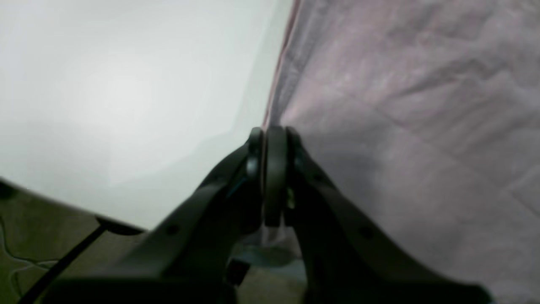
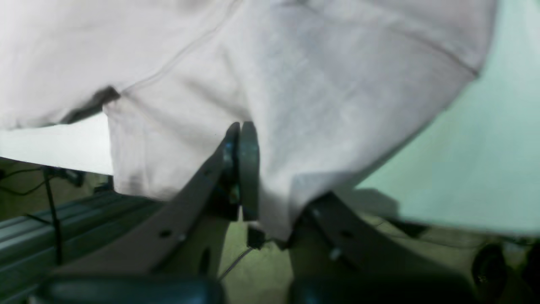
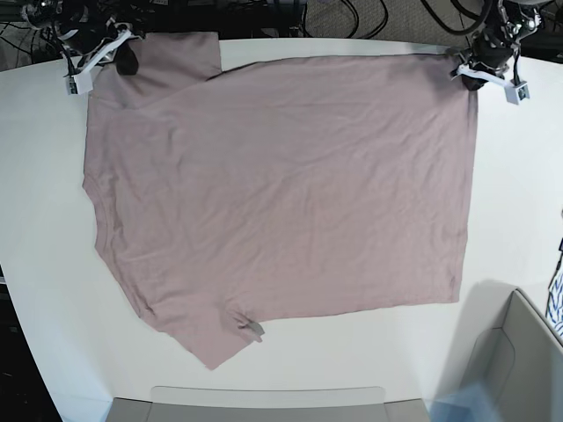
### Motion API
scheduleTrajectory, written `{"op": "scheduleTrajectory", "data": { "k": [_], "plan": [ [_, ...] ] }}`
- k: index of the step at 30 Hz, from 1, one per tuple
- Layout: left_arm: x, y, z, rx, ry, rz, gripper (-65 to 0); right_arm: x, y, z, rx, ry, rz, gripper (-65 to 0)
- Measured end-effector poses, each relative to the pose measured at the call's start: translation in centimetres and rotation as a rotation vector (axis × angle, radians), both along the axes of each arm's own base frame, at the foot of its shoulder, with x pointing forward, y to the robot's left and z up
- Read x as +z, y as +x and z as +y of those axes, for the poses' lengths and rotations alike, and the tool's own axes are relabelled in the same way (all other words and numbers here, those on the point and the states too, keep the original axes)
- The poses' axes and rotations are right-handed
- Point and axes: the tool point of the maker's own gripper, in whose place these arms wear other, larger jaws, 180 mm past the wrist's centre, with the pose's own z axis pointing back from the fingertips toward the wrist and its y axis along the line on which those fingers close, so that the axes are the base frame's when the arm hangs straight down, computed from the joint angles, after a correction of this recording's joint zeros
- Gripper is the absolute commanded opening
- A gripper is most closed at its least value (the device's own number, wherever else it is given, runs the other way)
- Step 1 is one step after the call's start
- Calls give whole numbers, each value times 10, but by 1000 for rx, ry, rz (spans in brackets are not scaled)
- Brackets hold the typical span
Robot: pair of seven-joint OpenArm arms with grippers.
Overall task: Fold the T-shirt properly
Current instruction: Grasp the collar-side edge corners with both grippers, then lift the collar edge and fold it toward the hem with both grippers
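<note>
base view first: the t-shirt (image 3: 281, 193) lies spread flat across the white table (image 3: 519, 193), filling its middle, one sleeve pointing toward seven o'clock with a small grey tag (image 3: 254, 329) beside it. left tool (image 1: 274, 139) sits at the one o'clock corner, jaws pressed together, pinching the shirt's edge. right tool (image 2: 242, 135) is up at eleven o'clock by the other sleeve, jaws clamped on a fold of fabric draped over it.
</note>
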Motion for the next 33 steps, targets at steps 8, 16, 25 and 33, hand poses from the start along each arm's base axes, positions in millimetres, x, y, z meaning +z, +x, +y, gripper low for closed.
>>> {"op": "scheduleTrajectory", "data": {
  "k": [8,16,25,33],
  "plan": [
    [36,0,17,2,76,-61,-650,21,-6,-6,13,-55,-24,-650],
    [42,30,8,-15,40,-73,-650,31,30,-7,22,-74,-112,-650],
    [58,69,4,-24,21,-155,-650,26,70,1,127,-221,-144,-650],
    [38,84,13,36,-35,-144,-650,31,108,16,210,-318,-200,-650]
  ]
}}
